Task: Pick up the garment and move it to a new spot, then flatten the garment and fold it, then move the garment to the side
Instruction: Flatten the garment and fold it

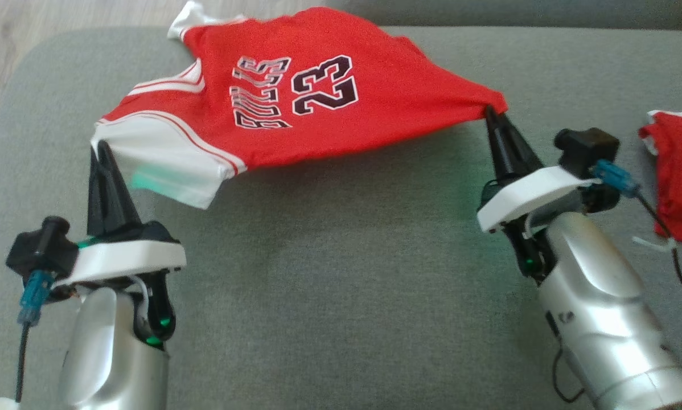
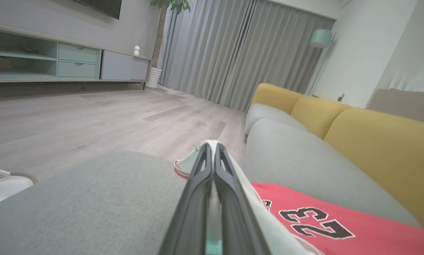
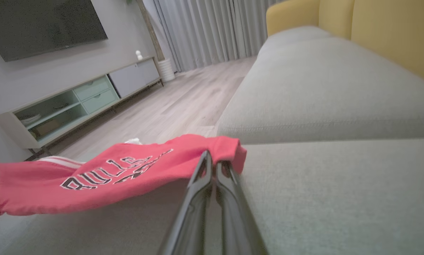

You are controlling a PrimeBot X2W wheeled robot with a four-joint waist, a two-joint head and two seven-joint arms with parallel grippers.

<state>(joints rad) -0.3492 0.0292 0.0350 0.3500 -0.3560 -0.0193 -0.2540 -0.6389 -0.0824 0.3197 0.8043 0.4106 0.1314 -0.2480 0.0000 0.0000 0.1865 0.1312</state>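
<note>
Grey sofa seat (image 1: 341,273) below me, with the red jersey (image 1: 318,114) stretched over it. My left gripper (image 1: 99,149) is pinching its white edge, my right gripper (image 1: 491,114) a red corner. The left wrist view adds a yellow backrest (image 2: 374,141), and the head view another red garment (image 1: 680,176). Lettering reads BULLS, 23.

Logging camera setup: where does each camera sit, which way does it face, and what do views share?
Head view: on the head, facing down at the grey sofa; left gripper and right gripper, both shut on the red jersey.
Left wrist view: on that wrist, along the left gripper toward the curtains.
Right wrist view: on that wrist, along the right gripper toward the cabinet.
All share the jersey and sofa.
</note>
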